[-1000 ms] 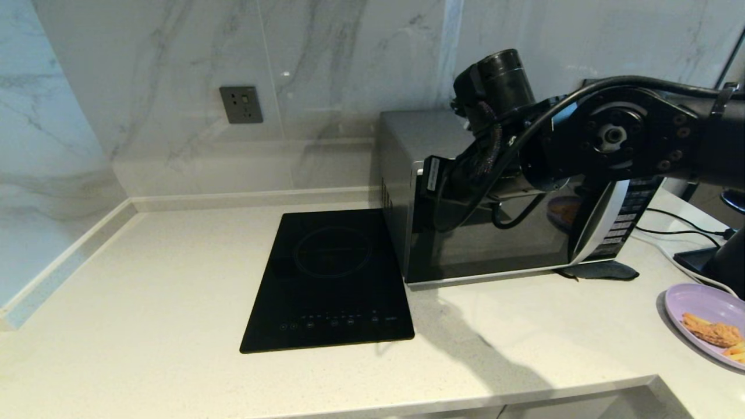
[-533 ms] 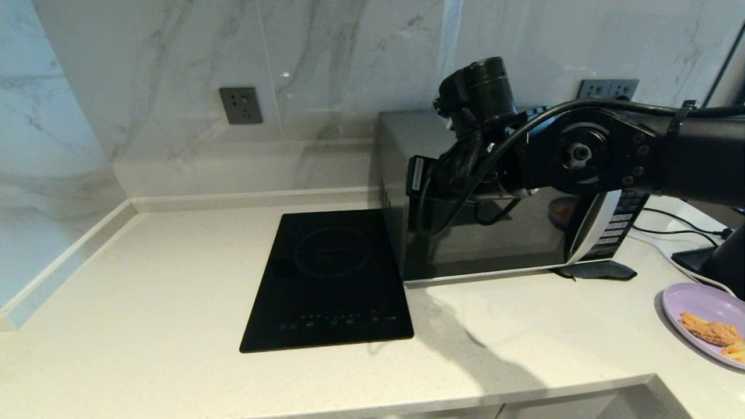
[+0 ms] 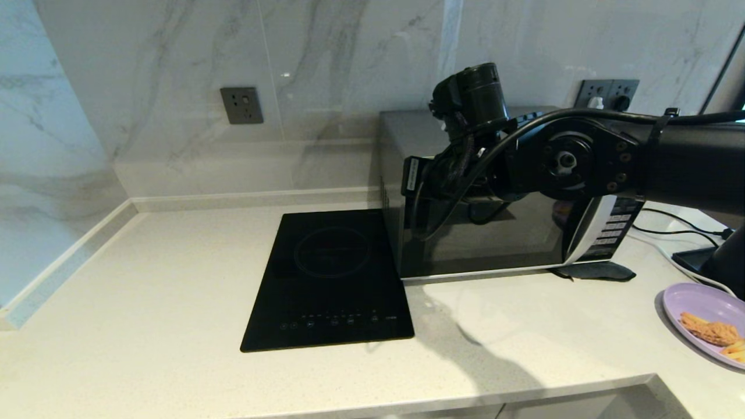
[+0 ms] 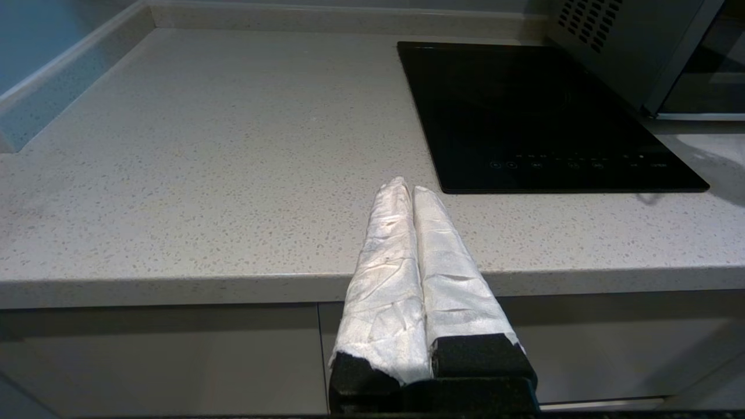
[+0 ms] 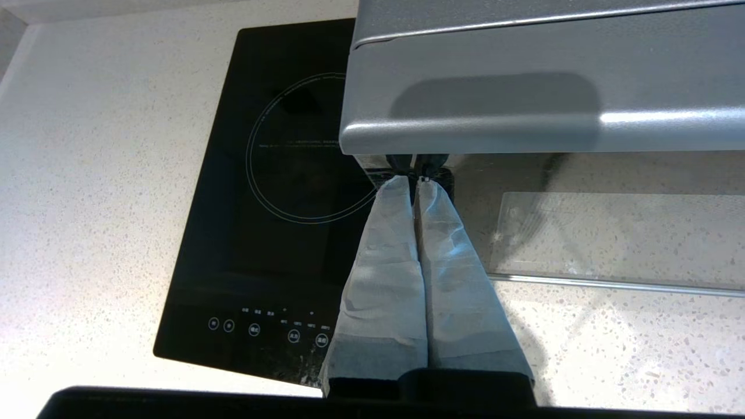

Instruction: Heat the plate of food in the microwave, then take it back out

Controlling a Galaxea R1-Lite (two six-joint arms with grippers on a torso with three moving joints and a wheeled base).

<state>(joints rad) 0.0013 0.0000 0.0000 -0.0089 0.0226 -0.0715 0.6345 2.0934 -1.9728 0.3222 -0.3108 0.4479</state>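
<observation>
1. Pale speckled counter under a marble wall; black cooktop at frame centre, microwave to its right.
2. Since a second ago, the right arm has shifted slightly leftward across the microwave's front and the door is still nearly flush.
3. Right gripper: fingers pressed together, empty, tips at the door's top edge. It looks to be pushing it shut.
4. Plate of food sits at lower right on the counter, fried pieces on it. The microwave's contents can't be seen.
5. Left gripper is parked off the counter's front edge, closed, empty.
</observation>
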